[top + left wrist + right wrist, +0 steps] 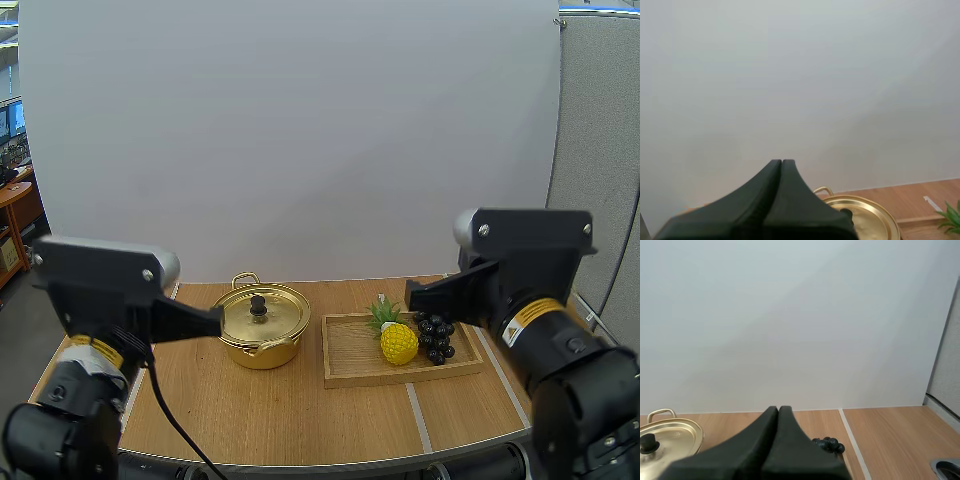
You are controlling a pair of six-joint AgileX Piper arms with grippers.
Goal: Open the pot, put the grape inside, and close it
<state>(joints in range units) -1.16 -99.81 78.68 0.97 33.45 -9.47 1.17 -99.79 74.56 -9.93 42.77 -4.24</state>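
Note:
A gold pot (263,328) stands on the table with its lid (262,314) on, a black knob (258,305) at the lid's middle. To its right a wooden tray (352,351) holds a dark bunch of grapes (435,336) beside a yellow pineapple (397,340). My left gripper (215,318) is shut and empty, its tip well above the pot's height. My right gripper (411,296) is shut too, hanging above the tray near the grapes. The left wrist view has the shut fingers (781,165) over the pot lid (867,221). The right wrist view has shut fingers (778,412), the grapes (828,444) and the pot lid (671,434).
The wooden table (290,415) has a pale seam running front to back right of the tray. A white backdrop stands behind the table. A grey partition wall rises at the right.

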